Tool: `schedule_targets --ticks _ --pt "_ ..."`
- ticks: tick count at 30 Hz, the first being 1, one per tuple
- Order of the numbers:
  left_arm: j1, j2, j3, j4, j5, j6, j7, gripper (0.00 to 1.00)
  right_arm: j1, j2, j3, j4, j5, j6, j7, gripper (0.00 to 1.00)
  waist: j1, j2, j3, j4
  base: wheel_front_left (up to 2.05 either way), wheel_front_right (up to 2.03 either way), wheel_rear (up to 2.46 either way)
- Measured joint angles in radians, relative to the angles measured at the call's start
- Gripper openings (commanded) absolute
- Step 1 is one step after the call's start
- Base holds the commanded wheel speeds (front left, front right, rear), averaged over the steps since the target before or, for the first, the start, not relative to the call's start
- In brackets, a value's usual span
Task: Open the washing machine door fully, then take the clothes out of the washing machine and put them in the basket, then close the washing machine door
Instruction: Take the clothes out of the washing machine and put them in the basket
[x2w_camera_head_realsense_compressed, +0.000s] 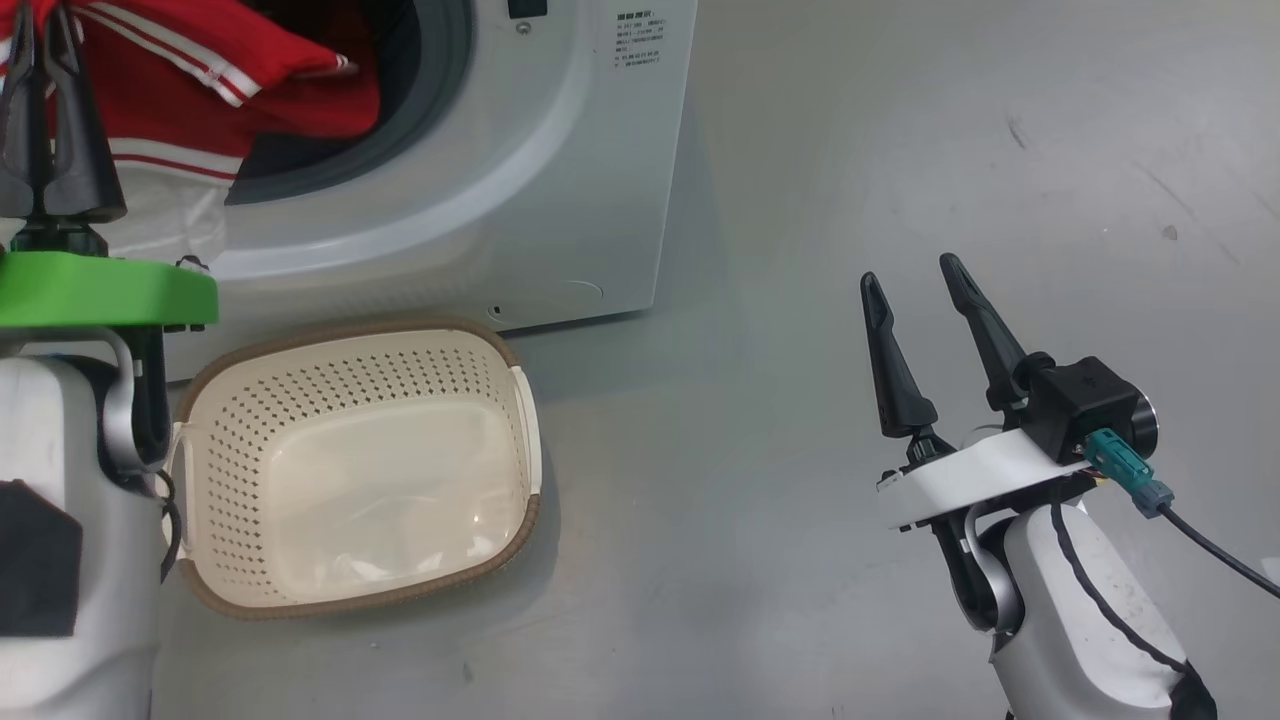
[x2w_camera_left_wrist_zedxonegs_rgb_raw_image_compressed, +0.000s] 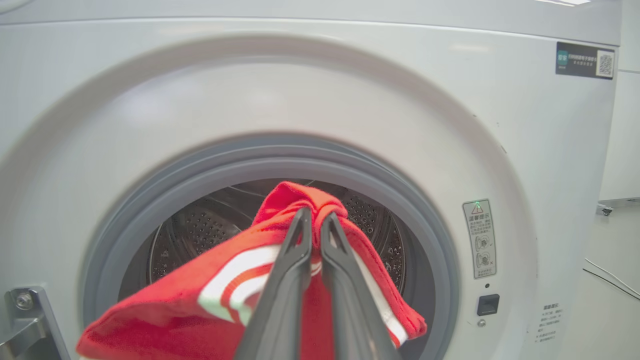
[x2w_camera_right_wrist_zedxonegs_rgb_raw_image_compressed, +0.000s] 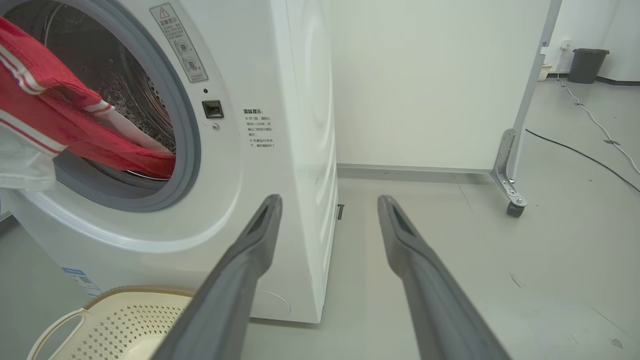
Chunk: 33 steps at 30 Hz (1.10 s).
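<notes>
The washing machine (x2w_camera_head_realsense_compressed: 560, 180) is seen standing on the grey floor (x2w_camera_head_realsense_compressed: 900, 120) with its porthole (x2w_camera_head_realsense_compressed: 440, 60) uncovered, and just before it the basket (x2w_camera_head_realsense_compressed: 350, 330) is placed mouth upward, its long side lying along the machine's front. The clothes (x2w_camera_head_realsense_compressed: 180, 90) are found half out of the drum (x2w_camera_left_wrist_zedxonegs_rgb_raw_image_compressed: 200, 230), the long axis running from inside it outward over the lower lip, and a red fold is pinched between the closed fingers of the left gripper (x2w_camera_left_wrist_zedxonegs_rgb_raw_image_compressed: 315, 216). The right gripper (x2w_camera_head_realsense_compressed: 908, 268) is held well apart, above the floor, with its fingers spread wide.
</notes>
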Motion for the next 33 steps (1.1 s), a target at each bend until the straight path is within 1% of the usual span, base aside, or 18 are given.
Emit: schedule_targets --ticks 5,9,15,19,23,26,33 --pt "0.052 0.002 0.017 -0.066 0.004 0.018 -0.002 0.0 0.019 0.0 -0.001 0.005 0.001 0.001 0.0 1.0 0.0 0.0 -0.046 0.008 0.0 0.0 0.0" --pt "0.094 0.002 0.021 -0.112 0.013 0.026 -0.003 0.0 0.044 0.0 -0.001 0.013 0.001 0.009 0.0 1.0 0.0 0.0 -0.081 0.011 0.0 0.0 0.0" --pt "0.163 0.0 0.022 -0.176 0.017 0.03 -0.003 0.0 0.074 0.0 -0.001 0.02 0.001 0.011 0.0 1.0 0.0 0.0 -0.128 0.012 0.0 0.0 0.0" --pt "0.207 -0.007 0.026 -0.217 0.017 0.041 -0.003 0.0 0.087 0.0 -0.001 0.019 0.001 0.014 0.0 1.0 0.0 0.0 -0.15 0.012 0.0 0.0 0.0" --pt "0.269 -0.016 0.031 -0.229 0.017 0.051 0.003 0.0 0.093 0.0 0.0 0.018 0.001 0.019 0.0 1.0 0.0 0.0 -0.156 0.011 0.0 0.0 0.0" --pt "0.326 -0.029 0.036 -0.235 0.007 0.056 0.027 0.0 0.094 0.0 0.006 0.015 0.001 0.026 0.0 1.0 0.0 0.0 -0.151 0.008 0.0 0.0 0.0" --pt "0.445 -0.068 0.019 -0.225 -0.011 0.065 0.064 0.0 0.093 0.0 0.005 -0.016 -0.002 0.027 0.0 1.0 0.0 0.0 -0.111 -0.003 0.0 0.0 0.0"
